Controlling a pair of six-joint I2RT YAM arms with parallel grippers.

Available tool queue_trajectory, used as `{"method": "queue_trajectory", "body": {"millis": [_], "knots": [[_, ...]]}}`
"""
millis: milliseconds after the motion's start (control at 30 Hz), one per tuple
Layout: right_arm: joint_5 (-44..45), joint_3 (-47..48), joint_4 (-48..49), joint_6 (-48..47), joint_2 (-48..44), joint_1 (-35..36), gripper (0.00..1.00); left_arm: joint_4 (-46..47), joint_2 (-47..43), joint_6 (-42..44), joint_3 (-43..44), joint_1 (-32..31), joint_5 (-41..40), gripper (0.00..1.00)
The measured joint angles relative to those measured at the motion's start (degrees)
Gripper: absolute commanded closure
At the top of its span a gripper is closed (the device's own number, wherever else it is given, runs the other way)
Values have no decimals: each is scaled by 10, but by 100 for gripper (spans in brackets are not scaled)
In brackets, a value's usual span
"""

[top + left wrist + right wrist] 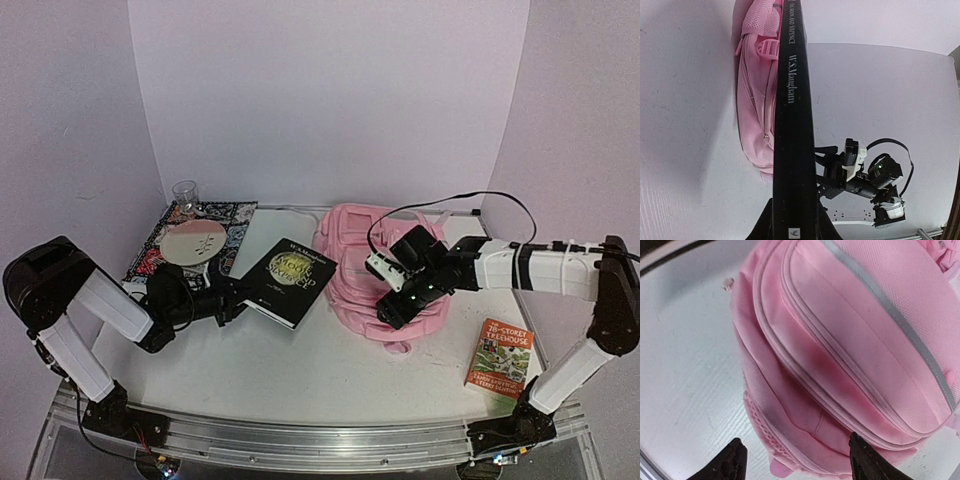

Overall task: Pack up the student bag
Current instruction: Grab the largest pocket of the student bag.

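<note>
Pink fabric is your trouble: the student bag [345,250] lies mid-table, a zip open (the mouth shows as a gap). Your right gripper [795,460] hangs over it, jaws wide and empty; your left gripper [794,222] pinches the black book [792,125] at the bag's 9 o'clock. Held by one edge, it may swing or slip, or jam against the mouth's edge.
</note>
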Motion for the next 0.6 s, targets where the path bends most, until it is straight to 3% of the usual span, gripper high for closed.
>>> {"method": "queue_trajectory", "body": {"millis": [367,500,600], "knots": [[94,24,-27,-42,53,0,41,-10,6,-5,9,1,44,100],[130,31,-30,-44,63,1,50,-15,6,-5,9,1,45,100],[142,33,-30,-46,73,1,64,-18,6,-5,9,1,47,100]]}}
